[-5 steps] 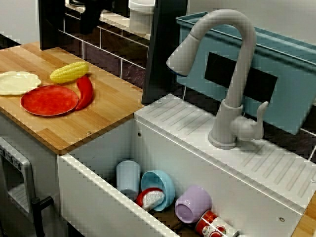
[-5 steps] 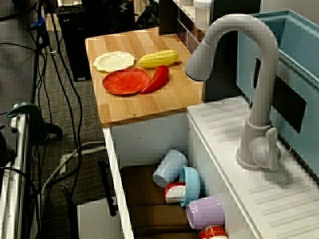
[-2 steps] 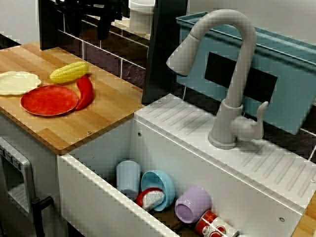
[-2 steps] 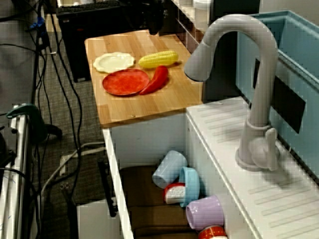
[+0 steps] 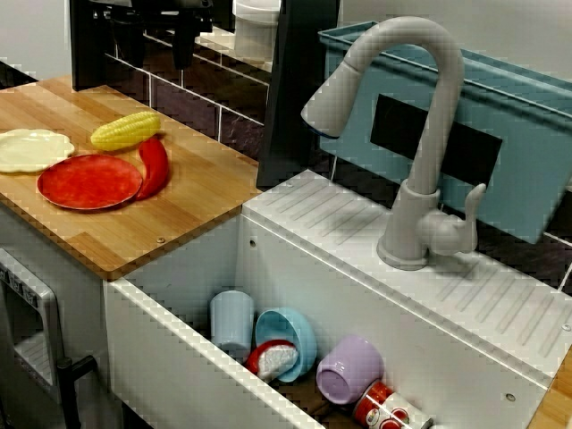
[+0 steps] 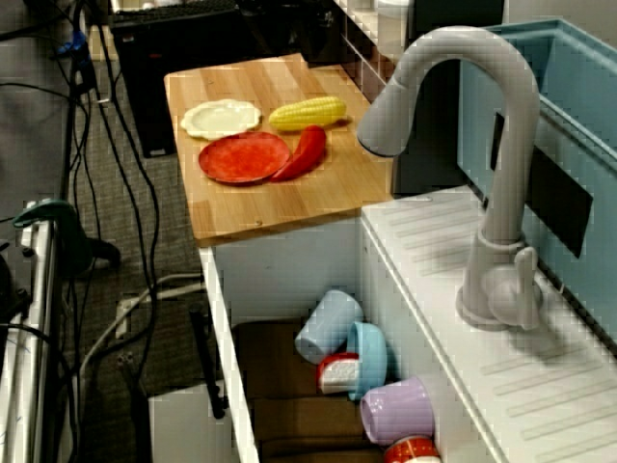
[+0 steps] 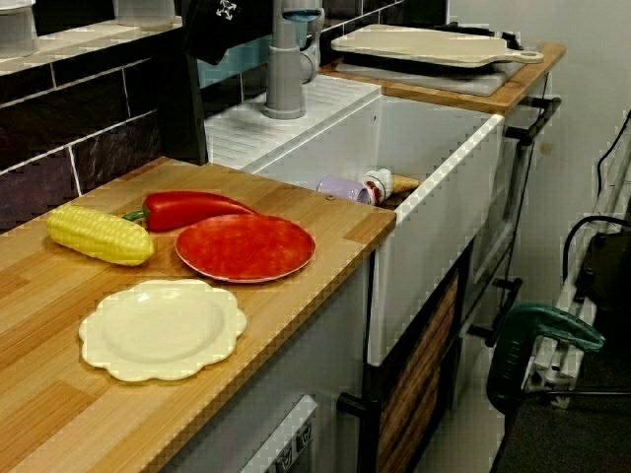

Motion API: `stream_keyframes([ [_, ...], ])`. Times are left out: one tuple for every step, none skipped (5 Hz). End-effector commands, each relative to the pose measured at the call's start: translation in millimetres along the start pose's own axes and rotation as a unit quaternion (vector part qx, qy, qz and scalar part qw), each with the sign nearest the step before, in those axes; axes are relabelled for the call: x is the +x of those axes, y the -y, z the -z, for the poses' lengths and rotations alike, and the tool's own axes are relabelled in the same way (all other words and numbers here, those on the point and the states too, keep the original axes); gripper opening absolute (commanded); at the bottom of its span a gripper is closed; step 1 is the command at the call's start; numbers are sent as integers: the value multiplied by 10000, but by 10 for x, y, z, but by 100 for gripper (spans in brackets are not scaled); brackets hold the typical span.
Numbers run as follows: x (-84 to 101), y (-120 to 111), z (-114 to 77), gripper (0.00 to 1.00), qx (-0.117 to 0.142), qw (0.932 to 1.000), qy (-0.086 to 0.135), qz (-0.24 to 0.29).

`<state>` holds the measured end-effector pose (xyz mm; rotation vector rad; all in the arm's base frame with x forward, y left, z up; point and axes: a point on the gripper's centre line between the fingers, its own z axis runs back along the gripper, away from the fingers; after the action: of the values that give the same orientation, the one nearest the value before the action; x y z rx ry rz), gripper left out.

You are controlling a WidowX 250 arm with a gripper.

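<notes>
In the front view of the sink my gripper (image 5: 158, 46) hangs at the top left edge, above the back of the wooden counter (image 5: 183, 214). Its two dark fingers (image 5: 182, 46) stand apart with nothing between them, so it is open. Nearest below it lies a yellow corn cob (image 5: 125, 130), with a red pepper (image 5: 154, 165) curled beside a red plate (image 5: 88, 181) and a cream scalloped plate (image 5: 31, 149) further left. The low view from the counter's end shows the corn cob (image 7: 99, 235), pepper (image 7: 192, 208), red plate (image 7: 245, 246) and cream plate (image 7: 163, 328), and part of the gripper at the top.
A grey faucet (image 5: 420, 134) arches over the white sink (image 5: 179, 366), which holds a pale blue cup (image 5: 232, 322), a blue bowl (image 5: 290, 340), a purple cup (image 5: 349, 368) and a red can (image 5: 389, 407). A teal rack (image 5: 500, 152) stands behind. Cables (image 6: 116, 193) run over the floor.
The gripper's two fingers have come lower at the top left and are still apart. In the view from above, the dark finger seen 0.4 s ago is still at the top of the frame.
</notes>
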<state>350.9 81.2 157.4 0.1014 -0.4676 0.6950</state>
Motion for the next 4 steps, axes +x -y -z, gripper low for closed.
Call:
stream_keyframes([
  [105,-126,132,100,248,9995,137,-154],
  [149,-153,349,100,561,9979,203,-239],
  [157,-221,510,100,765,9964,271,-232],
  [142,-278,580,100,877,9955,279,-218],
])
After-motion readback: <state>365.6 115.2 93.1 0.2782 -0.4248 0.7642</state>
